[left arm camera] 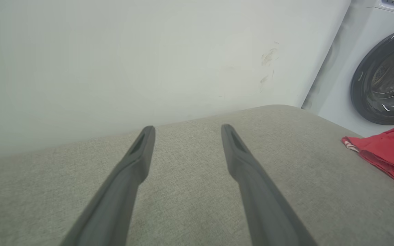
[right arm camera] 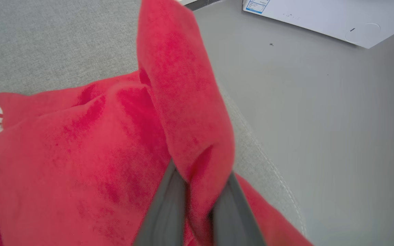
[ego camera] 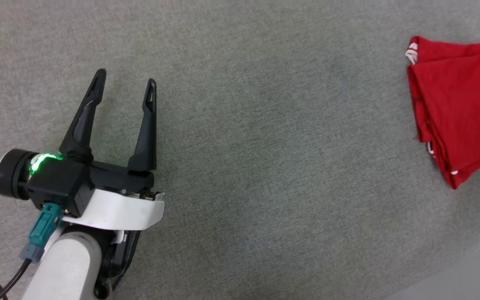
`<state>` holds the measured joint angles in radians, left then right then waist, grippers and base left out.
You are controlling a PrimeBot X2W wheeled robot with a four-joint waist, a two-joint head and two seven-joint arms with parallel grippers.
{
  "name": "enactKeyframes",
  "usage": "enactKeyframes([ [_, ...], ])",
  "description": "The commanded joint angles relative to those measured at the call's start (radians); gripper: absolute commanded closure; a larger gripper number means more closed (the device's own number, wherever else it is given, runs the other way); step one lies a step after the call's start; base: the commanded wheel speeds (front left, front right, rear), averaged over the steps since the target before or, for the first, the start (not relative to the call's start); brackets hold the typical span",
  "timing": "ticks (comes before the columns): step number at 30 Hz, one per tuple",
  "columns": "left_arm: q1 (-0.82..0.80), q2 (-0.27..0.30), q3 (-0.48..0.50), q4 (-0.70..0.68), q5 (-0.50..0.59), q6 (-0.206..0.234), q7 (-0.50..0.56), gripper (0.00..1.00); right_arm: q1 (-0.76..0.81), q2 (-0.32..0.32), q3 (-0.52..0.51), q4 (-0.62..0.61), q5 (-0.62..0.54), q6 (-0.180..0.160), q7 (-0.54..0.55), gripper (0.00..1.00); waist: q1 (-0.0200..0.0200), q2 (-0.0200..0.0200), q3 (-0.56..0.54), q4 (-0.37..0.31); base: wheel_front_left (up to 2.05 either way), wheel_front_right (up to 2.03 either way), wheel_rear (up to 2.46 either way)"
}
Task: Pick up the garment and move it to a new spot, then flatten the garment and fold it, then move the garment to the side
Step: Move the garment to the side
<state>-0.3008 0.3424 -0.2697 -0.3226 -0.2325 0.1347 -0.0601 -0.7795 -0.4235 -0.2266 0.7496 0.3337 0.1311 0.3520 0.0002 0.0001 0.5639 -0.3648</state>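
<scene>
garment [ego camera: 456, 104] lay bunched in layers at the far right of the grey fabric surface [ego camera: 265, 166], close to the edge where the surface dropped to the floor [right arm camera: 320, 119]. striped trim [ego camera: 411, 53] showed at its upper corner in the head view. the printed side was not visible.

right gripper [right arm camera: 202, 171] was pinched narrow on a raised ridge of the red cloth. the fold stood up between the two fingers and the rest of the shirt hung slack below and to the left. how many layers were in the pinch could not be told.

left gripper [ego camera: 126, 77] was spread wide and empty above bare surface, well apart from the garment. its wrist view looked along the fingers toward the wall [left arm camera: 115, 51], with a washing machine [left arm camera: 385, 78] at the right.

judgement: last step, moving the garment aside.

risks from here:
- if the pinch held only the top layer, a pull would peel it off and open the fold.
- the grip was on a thin ridge of soft knit, so a quick move could let the cloth slip out.
- the garment sat near the edge, so a drag to the right could tip it onto the floor.
- the left arm was too far away to steady the stack.
</scene>
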Motion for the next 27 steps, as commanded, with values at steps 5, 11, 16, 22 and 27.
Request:
enactKeyframes([
  [5, -0.024, 0.008, -0.010, -0.012, 0.010, 0.000, 0.012, 0.00, -0.030, 0.030, -0.008, 0.061, -0.036, -0.001, -0.139, 0.00, -0.0002, -0.0001, 0.023, 0.000, 0.00, 0.00, 0.00],
  [11, 0.013, -0.004, -0.013, 0.026, -0.008, 0.004, -0.009, 0.00, -0.012, 0.023, -0.044, 0.113, -0.090, -0.001, -0.295, 0.00, -0.0002, -0.0001, -0.041, 0.000, 0.00, 0.00, 0.00],
  [16, 0.066, -0.013, -0.031, 0.090, -0.035, -0.010, -0.043, 0.00, 0.051, 0.027, -0.027, 0.090, -0.114, -0.001, -0.360, 0.00, -0.0002, -0.0001, -0.153, 0.010, 0.00, 0.00, 0.00],
  [22, 0.147, -0.053, -0.034, 0.168, -0.078, 0.006, -0.095, 0.00, 0.190, 0.048, 0.025, -0.018, -0.089, -0.001, -0.364, 0.00, -0.0002, -0.0001, -0.293, 0.051, 0.00, 0.00, 0.00],
  [27, 0.211, -0.082, -0.026, 0.224, -0.112, 0.022, -0.132, 0.00, 0.341, 0.085, 0.049, -0.165, -0.061, -0.001, -0.352, 0.00, -0.0002, -0.0001, -0.383, 0.100, 0.00, 0.00, 0.00],
])
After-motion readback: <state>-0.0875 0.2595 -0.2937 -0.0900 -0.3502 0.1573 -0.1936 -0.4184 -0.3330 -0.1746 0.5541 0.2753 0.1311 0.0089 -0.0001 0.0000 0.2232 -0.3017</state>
